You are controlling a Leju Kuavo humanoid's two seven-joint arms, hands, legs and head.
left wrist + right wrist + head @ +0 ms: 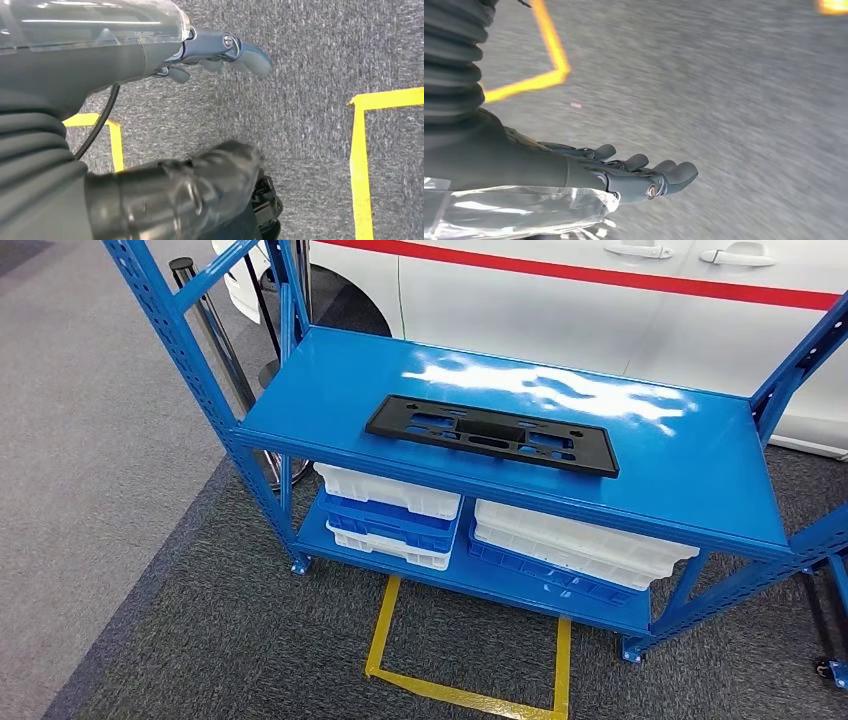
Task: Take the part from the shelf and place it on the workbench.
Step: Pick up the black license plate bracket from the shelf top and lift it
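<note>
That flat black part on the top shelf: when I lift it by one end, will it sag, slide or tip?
The black part looks like thin moulded plastic with cut-outs, so probably light and fairly stiff, though a one-end lift may flex it. It lies flat on the glossy blue shelf, so a push would likely slide it, not tip it. Being long, it probably wants a two-point or central grip.

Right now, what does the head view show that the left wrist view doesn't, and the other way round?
The head view has the flat black plastic part lying on the top deck of the blue metal shelf, stacked white and blue plastic trays on the lower deck, and a white car with a red stripe behind. The left wrist view has the left hand, holding nothing, hanging over the floor. Both show grey carpet and yellow floor tape.
</note>
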